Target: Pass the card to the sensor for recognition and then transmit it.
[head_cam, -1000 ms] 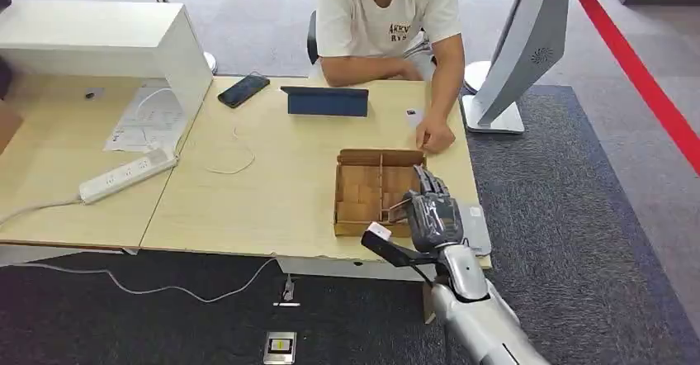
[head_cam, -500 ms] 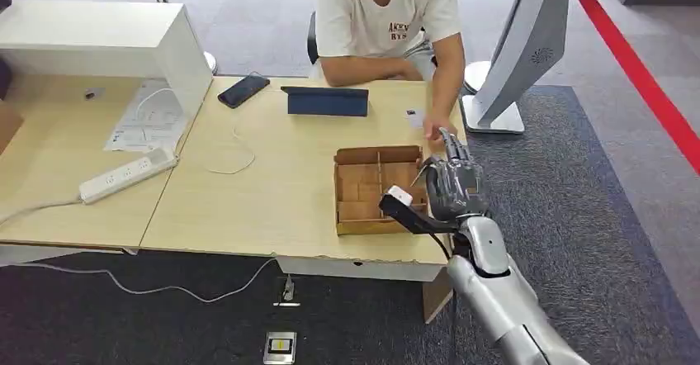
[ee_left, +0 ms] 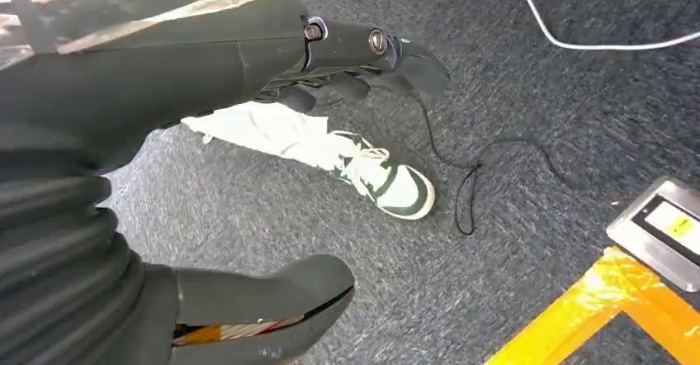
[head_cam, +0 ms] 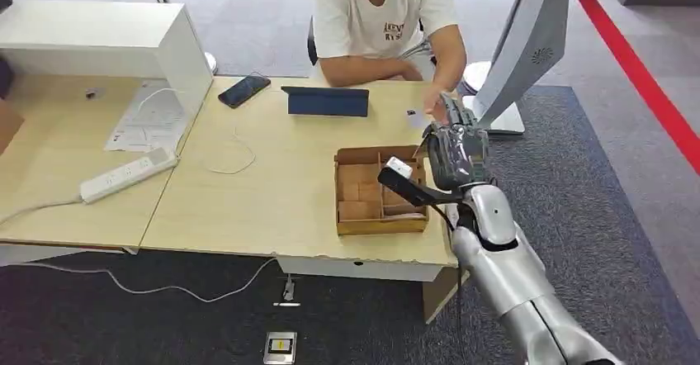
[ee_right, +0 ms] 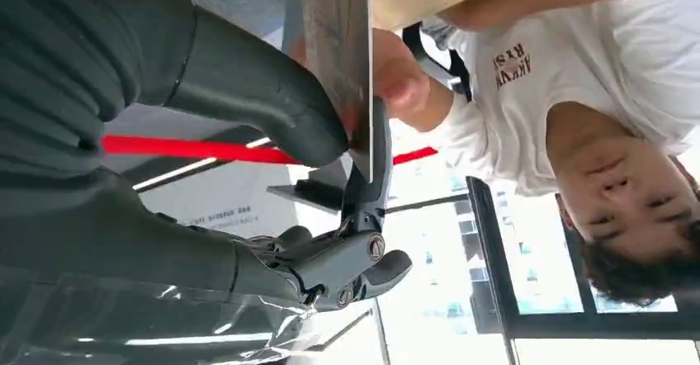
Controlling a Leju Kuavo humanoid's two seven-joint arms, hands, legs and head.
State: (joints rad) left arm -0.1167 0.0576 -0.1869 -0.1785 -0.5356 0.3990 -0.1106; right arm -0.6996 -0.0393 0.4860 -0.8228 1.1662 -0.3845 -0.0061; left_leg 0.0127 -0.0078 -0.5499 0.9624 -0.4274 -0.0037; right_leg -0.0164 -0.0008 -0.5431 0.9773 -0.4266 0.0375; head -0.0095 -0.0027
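Silver right arm raised over the table's [head_cam: 272, 191] far right corner; right hand [head_cam: 456, 152] pinches the card [ee_right: 337, 59] between thumb and a finger — just beside the seated person's hand [head_cam: 435, 111]; left hand [ee_left: 165, 134] hangs above carpet, fingers apart, holding nothing.

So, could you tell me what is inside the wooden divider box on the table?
The wooden box shows bare compartments on its near-left side, with something flat and whitish in the near-right one. The right hand, pinching a card, and its wrist mount cover the far-right compartments.
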